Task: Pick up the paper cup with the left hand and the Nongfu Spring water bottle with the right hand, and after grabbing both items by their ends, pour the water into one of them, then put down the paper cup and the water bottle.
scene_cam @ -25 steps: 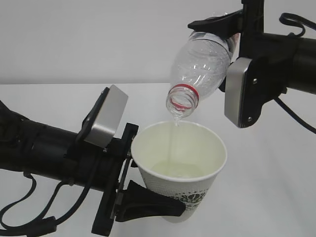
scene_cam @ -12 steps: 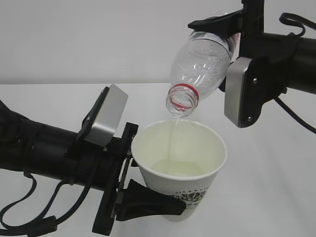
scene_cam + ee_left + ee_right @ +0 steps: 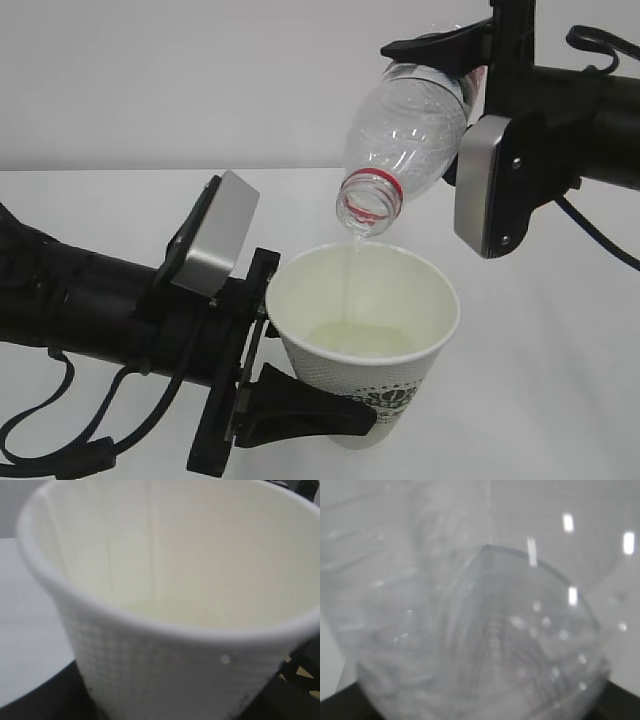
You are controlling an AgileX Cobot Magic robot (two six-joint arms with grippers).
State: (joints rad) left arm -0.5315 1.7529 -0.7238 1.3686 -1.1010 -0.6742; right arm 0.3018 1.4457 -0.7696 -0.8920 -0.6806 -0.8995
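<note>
White paper, faintly yellowed inside by what it holds: the paper cup (image 3: 362, 340) is held upright in the air above the table (image 3: 560, 380), clasped low on its side by the left hand (image 3: 300, 405), whose jaws stand fairly wide around the cup's base. A shallow pool of the water (image 3: 360, 340) lies in the bottom of the cup, and a thin stream falls into it from above; the left wrist view shows the same pale pool and the streak down the inner wall. Against the earlier frames almost nothing has shifted: cup, bottle and both arms sit where they were, and the pool looks only slightly fuller and calmer.

Above the cup, the Nongfu Spring water bottle (image 3: 405, 135) hangs tilted mouth-down, its red neck ring (image 3: 372, 185) just over the cup's far rim without touching it. The right hand (image 3: 450, 50) holds it by the bottom end, jaws parted widely to take the bottle's width. The bottle's visible body looks nearly drained; the right wrist view shows only blurred clear plastic with droplets.

The silver-grey box (image 3: 490, 185) on the right wrist sits just beside the bottle's shoulder.
</note>
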